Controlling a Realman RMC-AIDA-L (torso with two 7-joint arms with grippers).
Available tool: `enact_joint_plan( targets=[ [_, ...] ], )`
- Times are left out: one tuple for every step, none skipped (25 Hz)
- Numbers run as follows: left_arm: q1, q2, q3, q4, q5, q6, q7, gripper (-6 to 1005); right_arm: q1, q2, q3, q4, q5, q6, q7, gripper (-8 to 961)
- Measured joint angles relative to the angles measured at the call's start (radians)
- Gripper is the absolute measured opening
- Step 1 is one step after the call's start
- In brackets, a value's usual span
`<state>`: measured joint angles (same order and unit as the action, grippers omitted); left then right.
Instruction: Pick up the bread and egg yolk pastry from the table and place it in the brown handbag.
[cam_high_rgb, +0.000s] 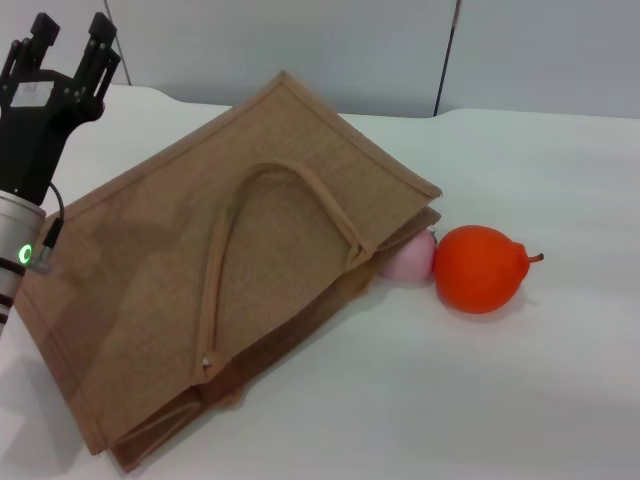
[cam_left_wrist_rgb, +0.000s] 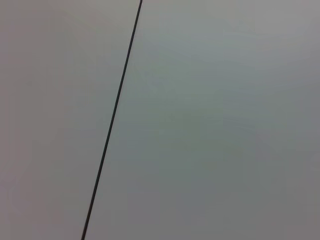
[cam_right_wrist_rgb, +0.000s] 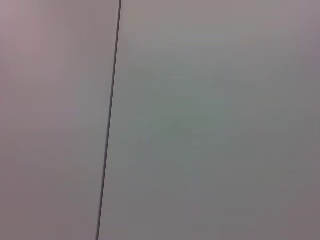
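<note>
Head view, bag: the brown handbag (cam_high_rgb: 150, 300) lies flat on its side on the white table (cam_high_rgb: 520, 390), mouth turned to the right, one strap (cam_high_rgb: 225, 250) looping over its upper face.
Head view, bag contents: the inside is hidden; bread and pastry are not visible anywhere.
Head view, fruits: a pink peach (cam_high_rgb: 410, 258) touches the bag's mouth at the right; an orange pear (cam_high_rgb: 482, 268) is just beside it, farther right.
Head view, left gripper (cam_high_rgb: 68, 42): raised at the far left, above the bag's left edge, fingers apart and holding nothing.
Left wrist view: only a grey wall with a dark seam (cam_left_wrist_rgb: 112, 120).
Right wrist view: the same plain wall and seam (cam_right_wrist_rgb: 109, 120); the right gripper is not seen.
</note>
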<state>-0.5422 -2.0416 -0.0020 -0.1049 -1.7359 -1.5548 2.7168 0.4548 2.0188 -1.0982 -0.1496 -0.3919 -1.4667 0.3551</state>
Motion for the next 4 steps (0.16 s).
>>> enact_joint_plan(
  targets=[
    [0.000, 0.000, 0.000, 0.000, 0.000, -0.001, 0.000, 713, 0.000, 0.000, 0.000, 0.000, 0.000, 0.000, 0.000, 857],
    [0.000, 0.000, 0.000, 0.000, 0.000, -0.001, 0.000, 713, 0.001, 0.000, 0.000, 0.000, 0.000, 0.000, 0.000, 857],
    [0.000, 0.000, 0.000, 0.000, 0.000, -0.001, 0.000, 713, 0.001, 0.001, 0.000, 0.000, 0.000, 0.000, 0.000, 857],
    [0.000, 0.000, 0.000, -0.001, 0.000, -0.002, 0.000, 713, 0.002, 0.001, 0.000, 0.001, 0.000, 0.000, 0.000, 857]
  ],
)
